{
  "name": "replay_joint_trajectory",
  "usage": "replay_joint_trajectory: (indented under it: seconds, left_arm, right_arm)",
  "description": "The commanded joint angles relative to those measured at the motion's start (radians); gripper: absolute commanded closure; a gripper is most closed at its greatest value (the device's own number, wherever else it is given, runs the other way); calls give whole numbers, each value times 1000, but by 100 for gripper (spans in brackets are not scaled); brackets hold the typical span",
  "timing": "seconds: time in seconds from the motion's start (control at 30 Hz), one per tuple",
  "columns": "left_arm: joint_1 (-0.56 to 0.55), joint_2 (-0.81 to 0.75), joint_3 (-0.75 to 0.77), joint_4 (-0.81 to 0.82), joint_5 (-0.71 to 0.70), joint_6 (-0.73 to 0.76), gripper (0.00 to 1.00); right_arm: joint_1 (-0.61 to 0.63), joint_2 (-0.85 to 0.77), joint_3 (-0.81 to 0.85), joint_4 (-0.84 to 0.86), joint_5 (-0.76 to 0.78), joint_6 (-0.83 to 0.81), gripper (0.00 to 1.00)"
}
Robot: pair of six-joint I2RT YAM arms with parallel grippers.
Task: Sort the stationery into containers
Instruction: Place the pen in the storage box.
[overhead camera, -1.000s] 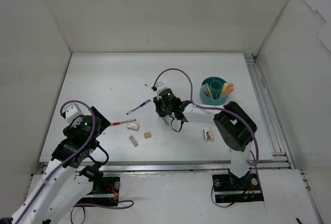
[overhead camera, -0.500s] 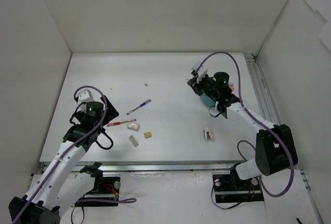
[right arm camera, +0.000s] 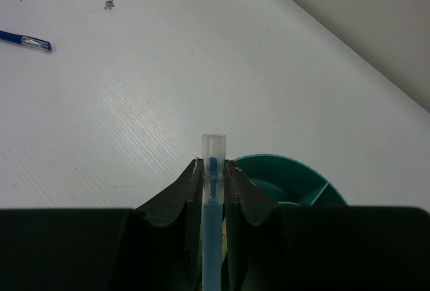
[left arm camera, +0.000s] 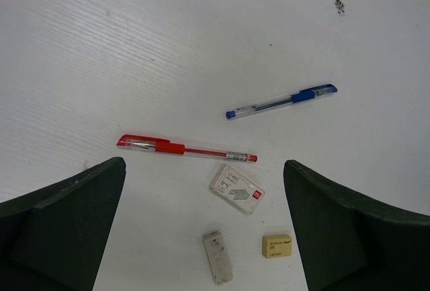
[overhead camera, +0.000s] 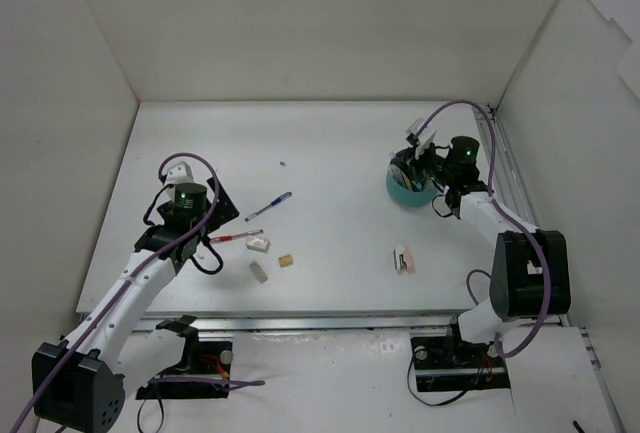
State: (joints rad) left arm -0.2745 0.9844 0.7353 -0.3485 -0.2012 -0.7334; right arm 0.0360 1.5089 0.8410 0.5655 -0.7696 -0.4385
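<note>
My right gripper (right arm camera: 213, 167) is shut on a light-blue pen (right arm camera: 212, 240) with a clear cap, held just above the near rim of the teal container (right arm camera: 295, 177). From above, the right gripper (overhead camera: 412, 165) hangs over this cup (overhead camera: 405, 196). My left gripper (left arm camera: 204, 165) stands open above the table with nothing between its fingers. Ahead of it lie a red pen (left arm camera: 185, 148) and a blue pen (left arm camera: 282, 101). Below its jaws are a white staple box (left arm camera: 236, 189), a white eraser (left arm camera: 218, 267) and a tan eraser (left arm camera: 277, 245).
A pink-and-white stapler (overhead camera: 403, 259) lies alone on the table in front of the cup. White walls enclose the table on three sides. A metal rail (overhead camera: 510, 203) runs along the right edge.
My right arm has swung from the table's middle to the teal cup, carrying the light-blue pen. The left arm has stretched forward toward the red pen, jaws still open.
</note>
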Motion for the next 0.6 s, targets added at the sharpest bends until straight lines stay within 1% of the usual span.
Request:
replay_joint_trajectory:
  seconds: [0.0,0.1,0.33,0.43,0.5,0.57]
  left_arm:
    - [6,-4,53,77,19,14,0]
    - [6,-7,55,74,19,14,0]
    - [6,-23,39,91,19,14,0]
    - [6,-16,44,91,25,19,0]
    - [6,-19,42,89,23,17,0]
    - [6,-20,42,91,23,20,0]
  right_arm:
    - [-15,28,46,83,-77,18,95]
    - [-15,56,53,108,-71,38,93]
    - [-7,65,46,171,-59,66,89]
    - [-7,67,43,174,-50,72,81]
    - [-7,51,29,175,-36,75,80]
    - [-8,33,9,178,-22,76,76]
